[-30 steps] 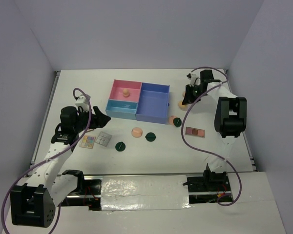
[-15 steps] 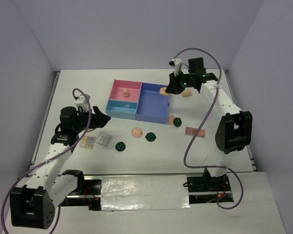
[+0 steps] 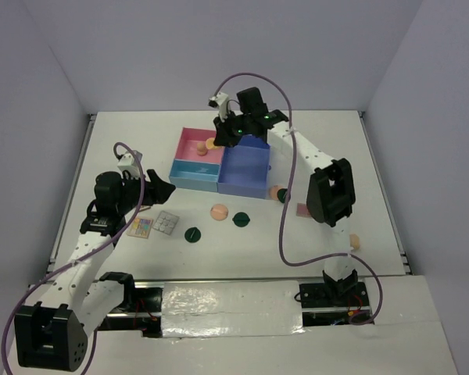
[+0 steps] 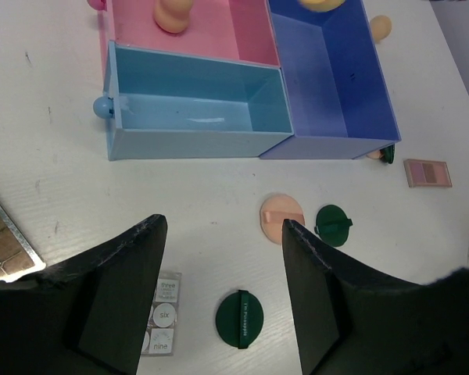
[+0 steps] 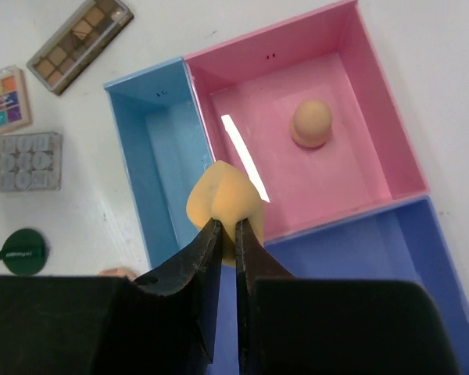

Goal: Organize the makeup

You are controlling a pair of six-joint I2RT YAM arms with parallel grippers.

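Sponge [image 5: 219,195] pinched in right end effector [image 5: 227,225], lower half hidden; left end effector [image 4: 223,226] wide apart, empty

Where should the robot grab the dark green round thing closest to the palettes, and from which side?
Probably by its rim, from straight above. The green powder puff lies flat on the table, too low to pinch from the side. The open left gripper hangs nearest it, and its fingers could close on opposite edges of the round rim.
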